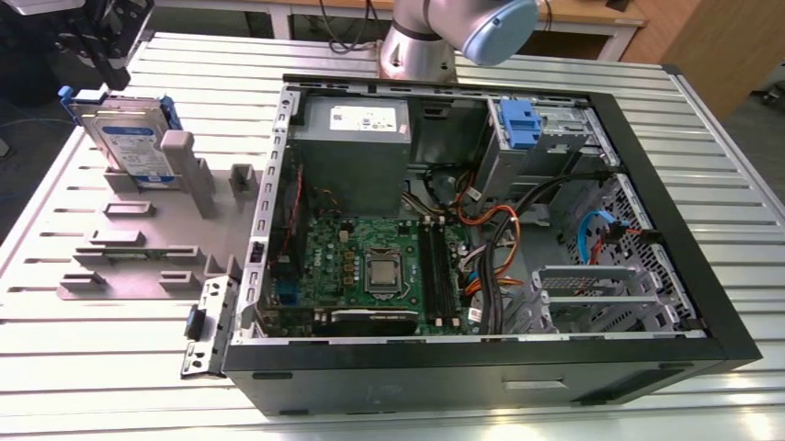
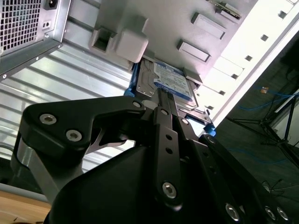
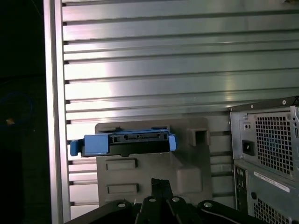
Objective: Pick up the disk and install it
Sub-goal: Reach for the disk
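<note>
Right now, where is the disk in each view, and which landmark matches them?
Exterior view: the disk stands upright in the grey holder, at the exterior view's left of the computer case.
Second wrist view: its label side faces the camera, in that holder.
First wrist view: edge-on, blue frame showing, in that holder.
Shared landmark: the grey holder.

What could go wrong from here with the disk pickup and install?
1. The disk stands on edge in the grey holder, close beside a post. If the gripper approaches off-centre, it could strike the post or jam the disk in its slot.
2. Orange and blue cables cross the open case. The disk might snag them on the way in.
</note>
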Motion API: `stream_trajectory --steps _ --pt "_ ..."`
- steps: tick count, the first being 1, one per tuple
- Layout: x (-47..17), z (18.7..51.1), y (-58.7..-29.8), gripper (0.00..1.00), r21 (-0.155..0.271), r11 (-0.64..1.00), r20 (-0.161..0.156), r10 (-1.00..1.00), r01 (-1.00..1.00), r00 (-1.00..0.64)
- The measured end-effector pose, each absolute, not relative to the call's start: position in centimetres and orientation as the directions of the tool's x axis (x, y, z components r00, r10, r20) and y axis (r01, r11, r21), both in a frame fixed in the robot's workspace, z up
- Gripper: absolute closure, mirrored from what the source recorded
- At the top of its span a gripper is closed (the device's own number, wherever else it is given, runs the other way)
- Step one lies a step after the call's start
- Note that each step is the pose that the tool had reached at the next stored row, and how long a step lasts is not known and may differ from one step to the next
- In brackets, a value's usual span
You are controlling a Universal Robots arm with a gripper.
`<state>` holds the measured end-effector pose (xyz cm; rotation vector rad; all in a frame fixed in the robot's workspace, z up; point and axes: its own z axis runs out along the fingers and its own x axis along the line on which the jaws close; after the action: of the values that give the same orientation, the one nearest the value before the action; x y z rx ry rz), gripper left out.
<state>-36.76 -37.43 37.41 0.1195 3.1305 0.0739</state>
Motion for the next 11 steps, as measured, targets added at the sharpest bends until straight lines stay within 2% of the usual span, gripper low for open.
stream_trajectory --steps 11 --pt "-37.31 37.36 -37.32 0.89 0.048 0.996 -0.006 0.076 0.076 -0.997"
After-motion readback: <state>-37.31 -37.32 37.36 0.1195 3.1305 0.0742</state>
